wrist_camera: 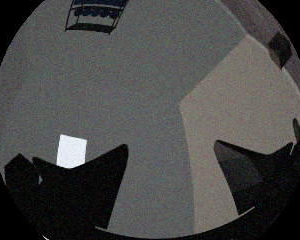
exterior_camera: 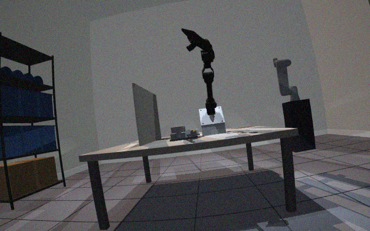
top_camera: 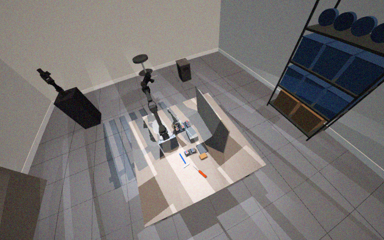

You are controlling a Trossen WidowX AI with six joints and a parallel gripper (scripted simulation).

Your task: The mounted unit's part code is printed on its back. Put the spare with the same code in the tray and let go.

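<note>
Bare workshop or storeroom, tiled floor, plain walls.
Metal shelving (exterior_camera: 15, 114) with blue bins stands left, a wooden worktable (exterior_camera: 187, 143) centre, a second robot arm on a black pedestal (exterior_camera: 298, 122) far right.

Top cam high, far; exterior low beside table (exterior_camera: 181, 144), both share it; wrist faces walls.

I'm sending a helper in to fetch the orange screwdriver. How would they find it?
Start at the tall grey panel standing on the table. Toward the near edge from it lies the orange-handled screwdriver, beside a blue pen. It is the only orange-and-silver tool-shaped item.
</note>
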